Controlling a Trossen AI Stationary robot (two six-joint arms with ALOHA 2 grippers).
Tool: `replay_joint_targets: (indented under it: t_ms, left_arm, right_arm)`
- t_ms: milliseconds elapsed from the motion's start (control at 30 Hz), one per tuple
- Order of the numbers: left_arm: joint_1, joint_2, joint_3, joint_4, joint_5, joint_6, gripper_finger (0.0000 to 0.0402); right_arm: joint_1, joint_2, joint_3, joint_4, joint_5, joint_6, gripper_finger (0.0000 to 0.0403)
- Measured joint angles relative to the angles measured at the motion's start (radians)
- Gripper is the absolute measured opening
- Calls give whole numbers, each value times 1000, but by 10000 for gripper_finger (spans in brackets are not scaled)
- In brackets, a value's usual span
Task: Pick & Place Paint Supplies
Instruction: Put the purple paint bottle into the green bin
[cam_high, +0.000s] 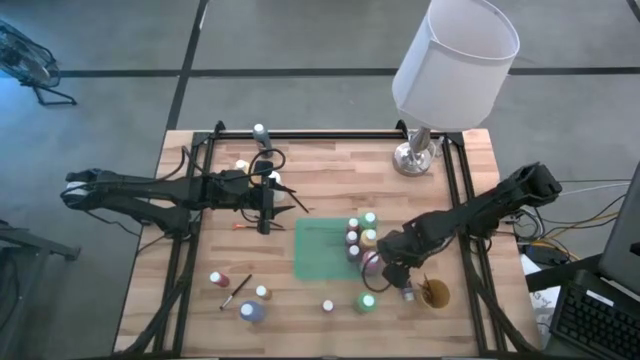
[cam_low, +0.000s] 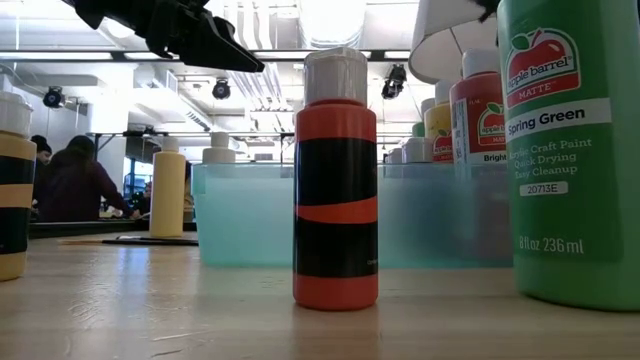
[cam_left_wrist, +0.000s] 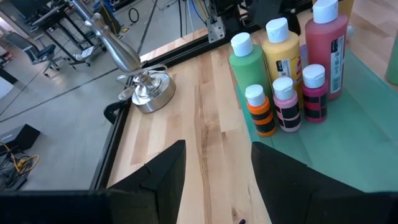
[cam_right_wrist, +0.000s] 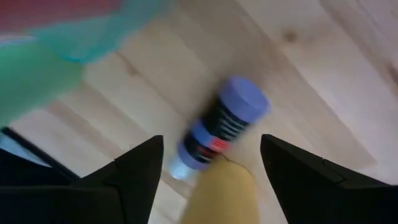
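High view: your left gripper (cam_high: 268, 222) is hanging over the tabletop (cam_high: 330, 165) left of the green mat (cam_high: 322, 250), holding nothing. Your right gripper (cam_high: 395, 283) is sitting just right of the mat, next to the tan cup (cam_high: 436, 294). Bottles (cam_high: 360, 235) are clustering on the mat's right edge; a green bottle (cam_high: 367, 302) is standing near its front corner, more bottles are standing and a brush (cam_high: 236, 292) is lying front-left. A lamp (cam_high: 440, 75) is standing at the back.

Low view: you're looking at an orange bottle (cam_low: 335, 180) and a green bottle (cam_low: 575, 150) up close, upright.

Left wrist view: jaws are standing apart, empty, facing the bottle cluster (cam_left_wrist: 286, 68) on the mat.

Right wrist view: jaws are standing apart over a purple bottle (cam_right_wrist: 221, 130) lying on its side on the wood; it's between them, not clamped.
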Motion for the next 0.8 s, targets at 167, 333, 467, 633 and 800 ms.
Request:
replay_joint_targets:
  t_ms: [167,333,467,633,800]
  left_arm:
    - [0,0,0,0,0,0,188]
    - [0,0,0,0,0,0,188]
    - [0,0,0,0,0,0,188]
    - [0,0,0,0,0,0,188]
    - [0,0,0,0,0,0,188]
  right_arm:
    - [18,0,-1,40,51,12,278]
    - [30,0,-18,41,74,30,274]
    - [36,0,-37,42,73,51,264]
    - [37,0,-56,74,69,64,256]
    - [48,0,-71,121,59,83,264]
